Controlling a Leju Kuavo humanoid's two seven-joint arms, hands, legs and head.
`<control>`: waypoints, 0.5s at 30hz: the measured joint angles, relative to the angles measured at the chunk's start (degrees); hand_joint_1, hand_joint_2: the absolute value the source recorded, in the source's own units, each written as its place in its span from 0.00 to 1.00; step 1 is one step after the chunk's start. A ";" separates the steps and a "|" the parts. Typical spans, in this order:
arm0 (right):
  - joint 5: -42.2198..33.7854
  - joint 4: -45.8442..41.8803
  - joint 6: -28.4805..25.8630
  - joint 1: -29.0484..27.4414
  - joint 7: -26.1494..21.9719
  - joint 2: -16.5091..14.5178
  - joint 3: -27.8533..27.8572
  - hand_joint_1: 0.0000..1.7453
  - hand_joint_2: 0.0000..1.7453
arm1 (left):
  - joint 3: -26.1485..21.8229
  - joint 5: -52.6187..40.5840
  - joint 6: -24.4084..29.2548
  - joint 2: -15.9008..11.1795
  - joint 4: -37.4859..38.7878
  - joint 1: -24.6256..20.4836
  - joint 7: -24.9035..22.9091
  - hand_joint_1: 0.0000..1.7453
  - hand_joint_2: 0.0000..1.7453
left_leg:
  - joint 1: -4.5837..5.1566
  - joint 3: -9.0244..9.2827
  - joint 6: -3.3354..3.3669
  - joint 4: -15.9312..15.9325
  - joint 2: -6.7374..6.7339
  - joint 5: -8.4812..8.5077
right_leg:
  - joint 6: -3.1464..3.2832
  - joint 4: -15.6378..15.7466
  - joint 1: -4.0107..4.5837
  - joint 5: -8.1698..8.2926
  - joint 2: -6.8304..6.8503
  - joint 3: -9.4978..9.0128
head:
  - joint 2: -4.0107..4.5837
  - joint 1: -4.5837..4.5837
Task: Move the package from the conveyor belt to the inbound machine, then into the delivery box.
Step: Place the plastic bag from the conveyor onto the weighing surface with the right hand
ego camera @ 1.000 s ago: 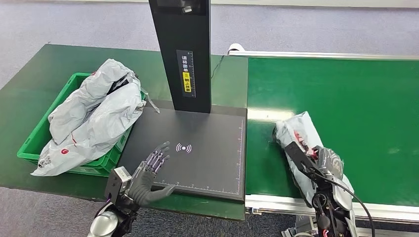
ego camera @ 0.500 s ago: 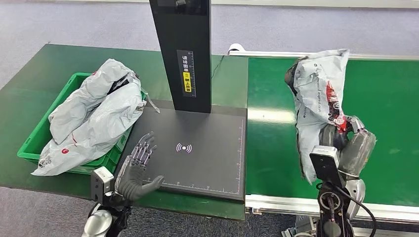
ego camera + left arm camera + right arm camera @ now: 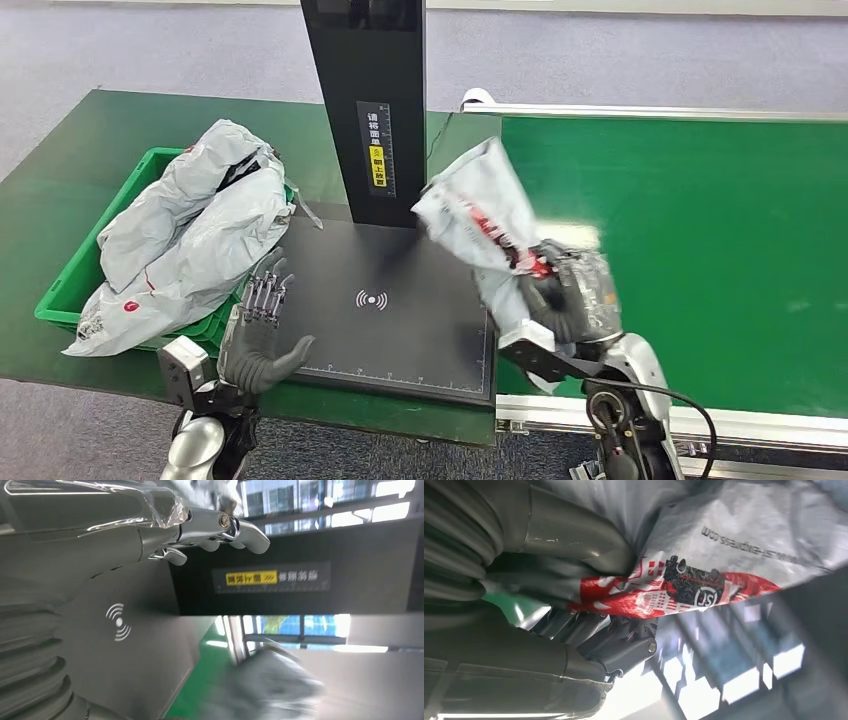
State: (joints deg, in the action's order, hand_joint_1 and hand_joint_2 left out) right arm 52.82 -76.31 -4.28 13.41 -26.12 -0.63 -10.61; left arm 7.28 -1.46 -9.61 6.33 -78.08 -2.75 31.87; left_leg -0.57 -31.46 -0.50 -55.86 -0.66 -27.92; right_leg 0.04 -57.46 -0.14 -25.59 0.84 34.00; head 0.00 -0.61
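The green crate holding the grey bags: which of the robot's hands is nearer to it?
Left. The left hand hovers open right beside the green crate, at the scanner platform's near-left corner. The right hand grips the grey package across the platform, at its belt side.

Your right hand grips the package, your left is free.
Your right hand (image 3: 566, 298) is raised ahead of you, its fingers (image 3: 589, 630) and thick thumb closed round the grey package (image 3: 478, 215), which stands up above the fist. Your right forearm rises from below, a black cable looping by the wrist. Your left hand (image 3: 258, 335) is held low with palm forward, fingers (image 3: 220, 527) spread and pointing up, thumb out to the side, holding nothing.
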 joint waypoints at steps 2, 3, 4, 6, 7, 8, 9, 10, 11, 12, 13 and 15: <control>2.12 4.31 3.20 1.72 2.17 0.74 -4.20 1.00 1.00 | -0.10 0.61 0.33 -0.05 -0.12 -0.11 0.11 0.00 1.00 | 0.00 0.00 -0.01 0.00 0.01 0.01 | 0.00 0.00 0.00 0.00 0.00 -0.01 | 0.00 0.01; 2.84 6.69 4.44 2.75 2.97 1.01 -6.25 1.00 1.00 | -0.13 0.74 0.39 -0.09 -0.16 -0.16 0.10 0.00 1.00 | 0.00 0.01 -0.01 -0.01 0.01 0.02 | 0.00 0.00 0.00 0.00 0.01 -0.01 | 0.00 0.01; 3.38 9.08 5.53 3.85 3.65 1.19 -8.21 1.00 1.00 | -0.13 0.80 0.40 -0.13 -0.17 -0.22 0.06 0.00 1.00 | 0.01 0.01 -0.01 -0.01 0.01 0.02 | 0.00 0.00 -0.01 0.00 0.01 -0.01 | 0.00 0.01; 4.01 13.77 7.24 6.12 4.75 1.34 -11.72 1.00 1.00 | -0.13 0.81 0.56 -0.17 -0.16 -0.32 -0.03 0.00 1.00 | 0.01 0.01 -0.01 -0.01 0.01 0.02 | 0.00 0.00 -0.01 0.00 0.02 -0.01 | 0.00 0.01; 4.12 16.01 7.82 7.23 5.17 1.35 -13.21 1.00 1.00 | -0.12 0.82 0.70 -0.19 -0.16 -0.36 -0.05 0.00 1.00 | 0.01 0.01 -0.01 -0.02 0.01 0.02 | 0.00 0.00 -0.01 0.00 0.02 -0.01 | 0.00 0.00; 4.03 18.14 8.15 8.28 5.52 1.34 -14.56 1.00 1.00 | -0.11 0.85 0.85 -0.20 -0.16 -0.41 -0.07 0.00 1.00 | 0.01 0.01 -0.01 -0.02 0.01 0.02 | 0.00 0.00 -0.01 0.00 0.02 -0.01 | 0.00 0.00; 3.77 20.09 8.29 9.27 5.80 1.31 -15.74 1.00 1.00 | -0.11 0.94 0.97 -0.20 -0.16 -0.45 -0.14 0.00 1.00 | 0.01 0.01 -0.01 -0.02 0.01 0.02 | 0.00 0.00 -0.01 0.00 0.02 -0.01 | 0.00 0.00; 3.38 21.82 8.30 10.18 5.99 1.26 -16.76 1.00 1.00 | -0.11 1.10 0.99 -0.21 -0.16 -0.48 -0.28 0.00 1.00 | 0.01 0.02 -0.01 -0.02 0.01 0.02 | 0.00 0.00 -0.01 0.00 0.02 -0.01 | 0.00 0.00; 2.85 23.36 8.12 11.00 6.08 1.17 -17.65 1.00 1.00 | -0.11 1.27 0.97 -0.22 -0.14 -0.50 -0.46 0.00 1.00 | 0.01 0.02 -0.01 -0.02 0.01 0.02 | 0.00 0.00 -0.02 0.00 0.02 -0.01 | 0.00 0.00; 2.15 24.67 7.72 11.72 5.89 1.04 -18.38 1.00 1.00 | -0.10 1.43 0.93 -0.22 -0.11 -0.51 -0.65 0.00 1.00 | 0.01 0.03 -0.01 -0.02 0.00 0.02 | 0.00 0.00 -0.02 0.00 0.01 -0.01 | 0.00 0.01; 1.35 25.75 7.07 12.31 5.39 0.91 -18.94 1.00 1.00 | -0.10 1.56 0.90 -0.23 -0.06 -0.53 -0.76 0.00 1.00 | 0.01 0.04 -0.01 -0.02 0.00 0.01 | 0.00 0.00 -0.02 0.00 0.01 -0.01 | 0.00 0.00; -0.45 27.31 5.13 13.07 3.70 0.60 -19.79 1.00 1.00 | -0.09 1.70 0.87 -0.26 0.12 -0.57 -0.81 0.00 1.00 | 0.01 0.05 -0.01 -0.02 0.00 0.02 | 0.00 0.00 -0.02 0.01 0.01 -0.01 | 0.00 0.00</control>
State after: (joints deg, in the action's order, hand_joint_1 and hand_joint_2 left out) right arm 52.37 -49.00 0.85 26.48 -22.43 -0.03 -30.40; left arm 7.19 0.23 -8.74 6.08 -77.96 -3.32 31.06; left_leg -0.56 -31.41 -0.51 -55.88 -0.66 -27.91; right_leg 0.05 -57.46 -0.15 -25.59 0.85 33.99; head 0.00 -0.61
